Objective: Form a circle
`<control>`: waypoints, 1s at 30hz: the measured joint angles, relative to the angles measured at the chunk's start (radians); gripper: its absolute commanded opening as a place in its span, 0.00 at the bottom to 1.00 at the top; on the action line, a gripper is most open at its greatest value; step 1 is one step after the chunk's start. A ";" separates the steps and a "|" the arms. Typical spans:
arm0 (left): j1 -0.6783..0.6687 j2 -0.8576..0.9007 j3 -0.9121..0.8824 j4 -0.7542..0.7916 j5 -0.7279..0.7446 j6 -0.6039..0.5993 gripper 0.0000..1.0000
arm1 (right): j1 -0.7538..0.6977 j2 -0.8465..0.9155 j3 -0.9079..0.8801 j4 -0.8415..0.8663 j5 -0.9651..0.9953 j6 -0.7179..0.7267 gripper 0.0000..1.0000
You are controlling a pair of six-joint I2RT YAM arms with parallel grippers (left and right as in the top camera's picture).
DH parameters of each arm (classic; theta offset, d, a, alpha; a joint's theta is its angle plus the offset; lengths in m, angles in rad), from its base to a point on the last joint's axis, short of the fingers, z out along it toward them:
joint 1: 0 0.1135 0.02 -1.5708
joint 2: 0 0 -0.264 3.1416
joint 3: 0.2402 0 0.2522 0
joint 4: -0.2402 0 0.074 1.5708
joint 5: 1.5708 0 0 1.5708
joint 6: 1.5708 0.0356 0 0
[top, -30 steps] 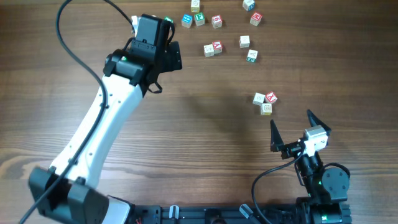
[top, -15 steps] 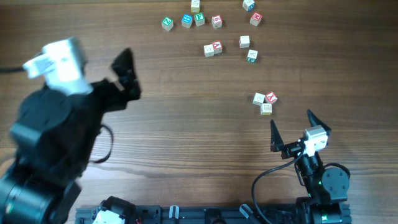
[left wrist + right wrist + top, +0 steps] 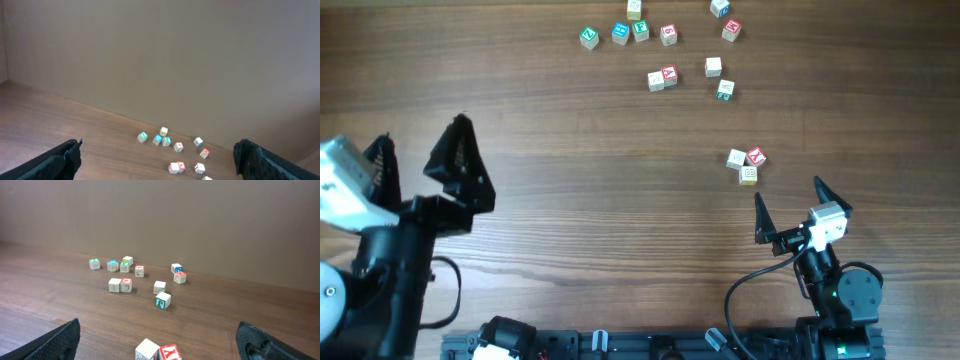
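Cubes are lying in two groups on the counter [image 3: 620,220]. Your cluster of three letter cubes [image 3: 746,164], two pale and one red-faced, is sitting tight together near your right hand [image 3: 788,193], just beyond its tips. That hand is standing spread wide and gripping nothing. Your left hand [image 3: 420,170] is hovering at the left edge, also spread and empty, well apart from the cluster. The other letter cubes [image 3: 665,45] are lying scattered at the far side.
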 measured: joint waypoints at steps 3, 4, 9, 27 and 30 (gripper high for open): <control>0.039 -0.072 -0.130 0.032 0.000 -0.035 1.00 | 0.000 0.000 0.000 0.000 0.000 0.000 1.00; 0.048 -0.087 -0.166 0.043 0.000 -0.047 1.00 | 0.000 0.000 0.000 0.000 0.000 0.000 1.00; 0.103 -0.237 -0.554 0.329 0.003 -0.173 1.00 | 0.000 0.000 0.000 0.000 0.000 0.000 1.00; 0.212 -0.717 -1.376 0.697 0.003 -0.250 1.00 | 0.000 0.000 0.000 0.000 0.000 0.000 1.00; 0.225 -0.717 -1.405 0.700 0.004 -0.249 1.00 | 0.000 0.000 0.000 0.000 0.000 0.000 1.00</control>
